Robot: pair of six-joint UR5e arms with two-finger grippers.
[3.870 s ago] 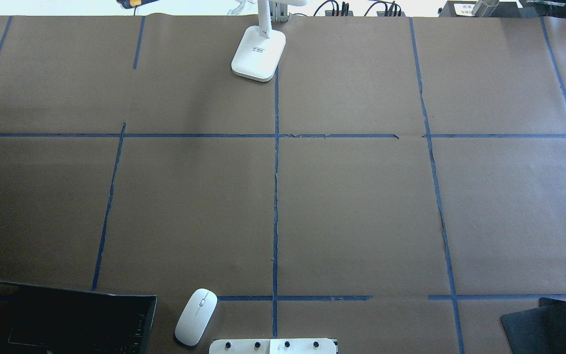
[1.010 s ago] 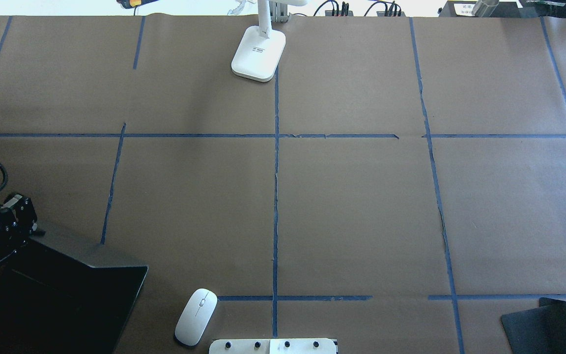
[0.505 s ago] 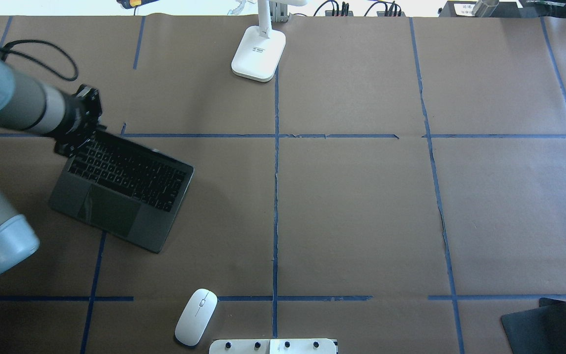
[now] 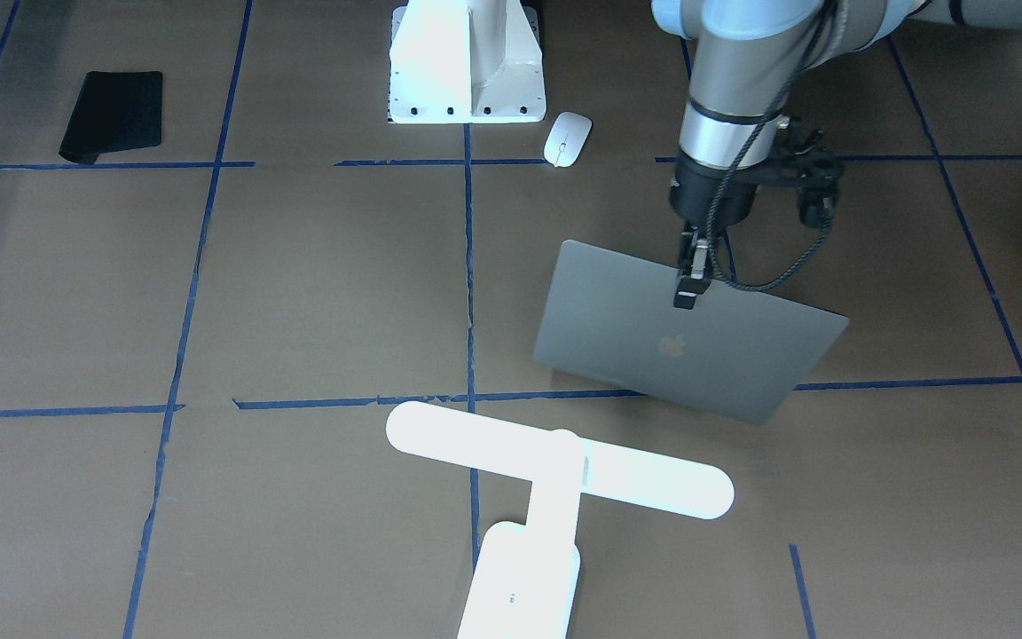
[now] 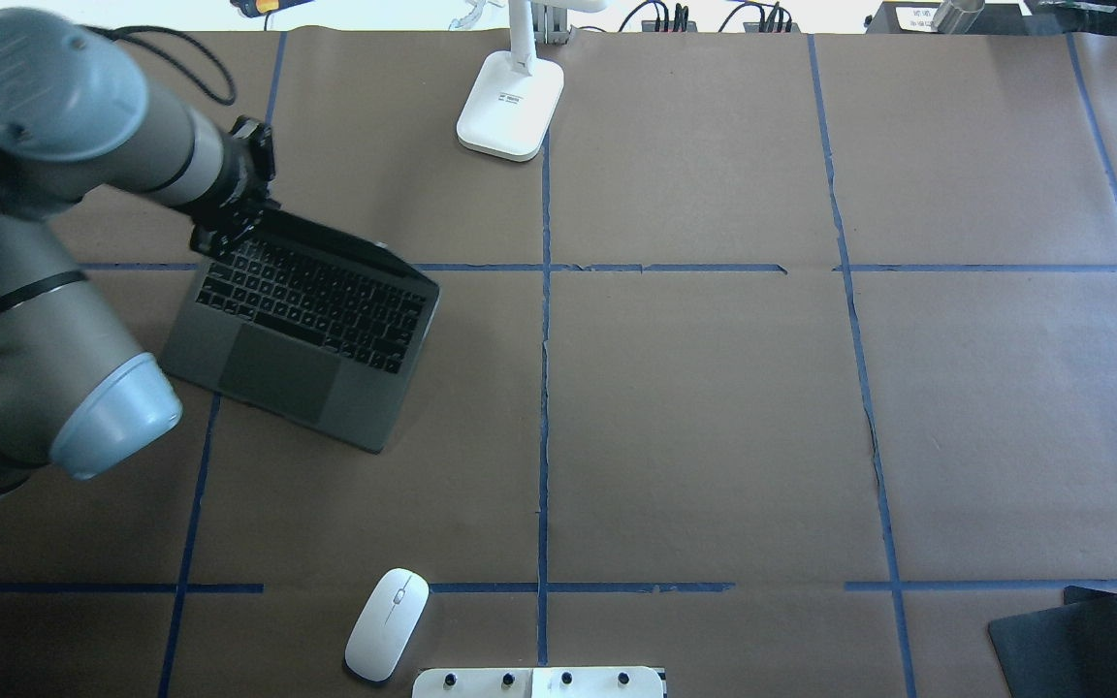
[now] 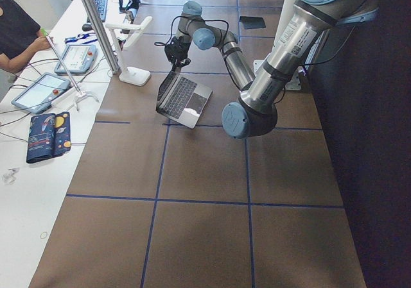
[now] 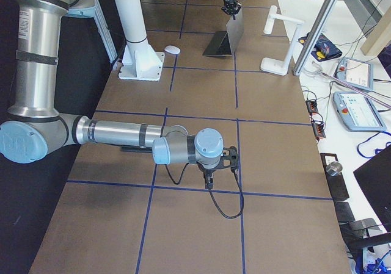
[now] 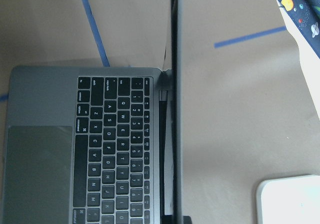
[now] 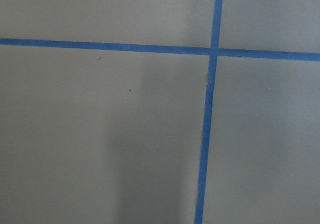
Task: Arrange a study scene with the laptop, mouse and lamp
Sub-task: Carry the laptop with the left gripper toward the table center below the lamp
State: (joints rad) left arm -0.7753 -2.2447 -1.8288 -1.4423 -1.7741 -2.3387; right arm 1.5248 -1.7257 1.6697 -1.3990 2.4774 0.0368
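Observation:
The space-grey laptop (image 5: 306, 330) hangs open just above the brown paper, left of centre and skewed, with its keyboard (image 8: 115, 149) facing the robot. Its lid with the apple logo (image 4: 680, 342) faces the front camera. My left gripper (image 4: 687, 288) is shut on the lid's top edge; it also shows in the overhead view (image 5: 229, 225). The white mouse (image 5: 386, 623) lies by the near edge. The white lamp (image 4: 555, 461) stands at the far edge, its base (image 5: 510, 105) beyond the laptop. My right gripper (image 7: 211, 177) shows only in the exterior right view, low over bare paper; I cannot tell its state.
A black mouse pad (image 5: 1063, 645) lies at the near right corner. The white robot pedestal (image 4: 467, 62) stands at the near middle, next to the mouse. Blue tape lines cross the paper. A side table with tablets (image 6: 38, 90) and an operator lies past the far edge.
The left arm has carried the open laptop from the near left corner away from the robot and to the right, toward the lamp. Mouse, lamp and pad have not moved.

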